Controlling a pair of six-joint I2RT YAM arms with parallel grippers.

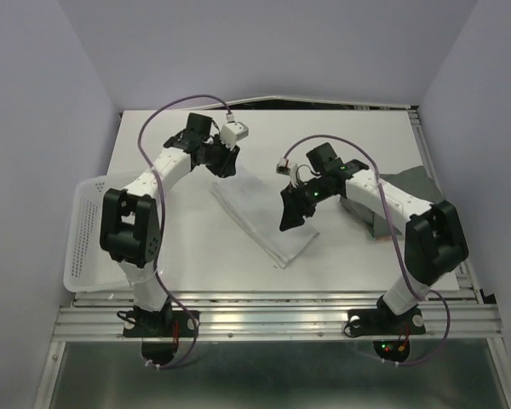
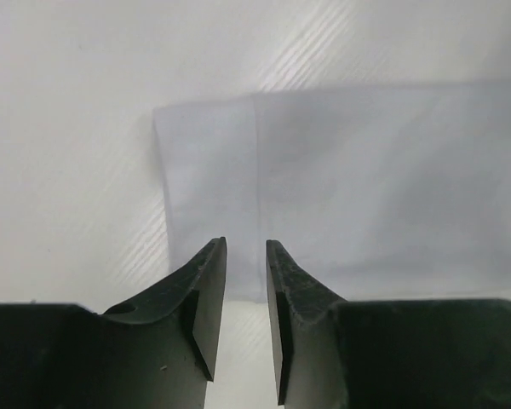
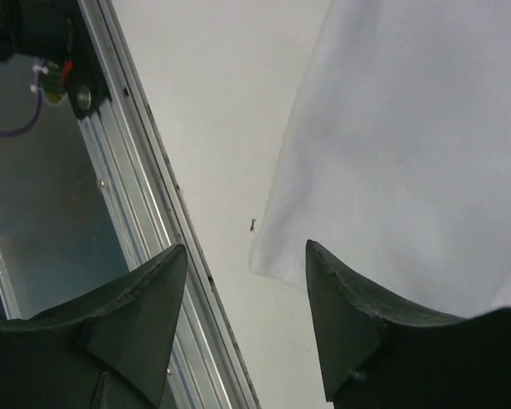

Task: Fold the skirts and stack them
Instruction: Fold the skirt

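The plain white skirt (image 1: 260, 215) lies folded flat as a long strip in the middle of the table. My left gripper (image 1: 226, 162) hovers at its far left corner, jaws a narrow gap apart and empty. In the left wrist view the gripper (image 2: 245, 243) is over the near edge of the white skirt (image 2: 366, 179). My right gripper (image 1: 291, 213) is open and empty above the strip's right side. In the right wrist view the gripper (image 3: 245, 247) is by a corner of the white skirt (image 3: 409, 128). The grey skirt (image 1: 409, 181) lies at the right, partly under the right arm. The floral skirt is out of view.
A white slatted basket (image 1: 85, 230) stands at the table's left edge. The aluminium rail (image 1: 272, 298) runs along the table's near edge and also shows in the right wrist view (image 3: 145, 153).
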